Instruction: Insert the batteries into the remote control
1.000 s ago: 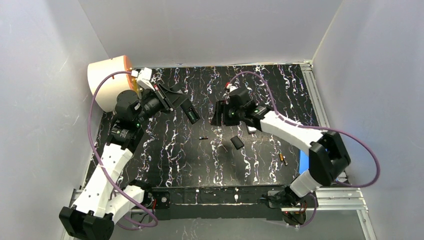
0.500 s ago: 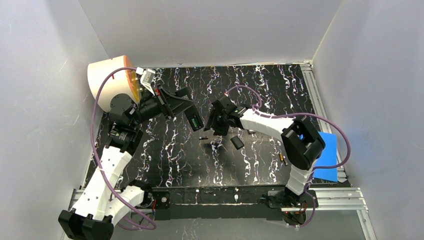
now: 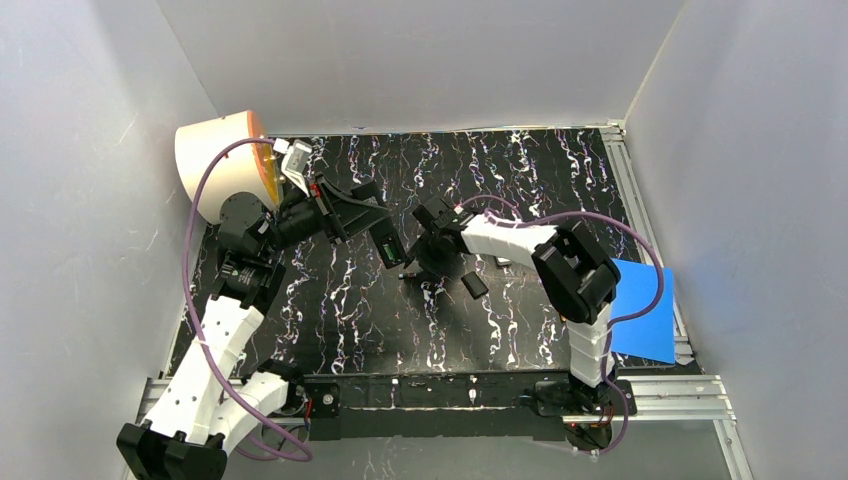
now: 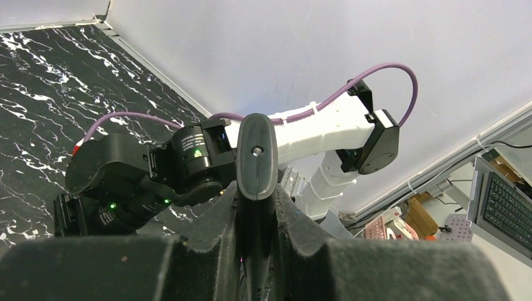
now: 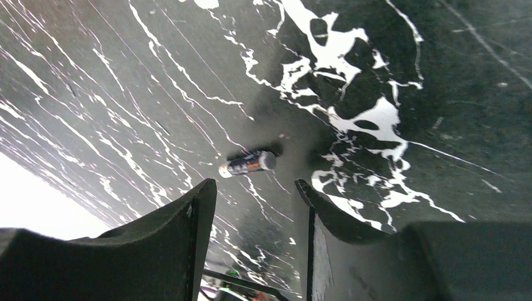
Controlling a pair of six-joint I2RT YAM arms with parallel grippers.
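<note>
battery (image 5: 248, 163) on table (image 5: 439, 81) just beyond right gripper (image 5: 254, 213), jaws apart, label too small to read, left gripper (image 4: 256, 216) clamped on remote (image 4: 256, 150)

I count two arms, my left arm (image 3: 215, 340) and my right arm (image 3: 505, 238), and two grippers, my left gripper (image 4: 256, 207) and my right gripper (image 5: 254, 188). One remote (image 4: 257, 157) shows, pinched in my left gripper. I can see one battery (image 5: 246, 164), near the middle of the one table (image 3: 330, 310), at eight o'clock from my right gripper. One small black flat piece (image 3: 474, 286) lies at three o'clock from that battery. One cream drum (image 3: 215, 160) sits at the table's ten o'clock corner, and one blue sheet (image 3: 640, 315) lies past its four o'clock edge. Two purple cables (image 3: 186, 235) run, one along each arm.
</note>
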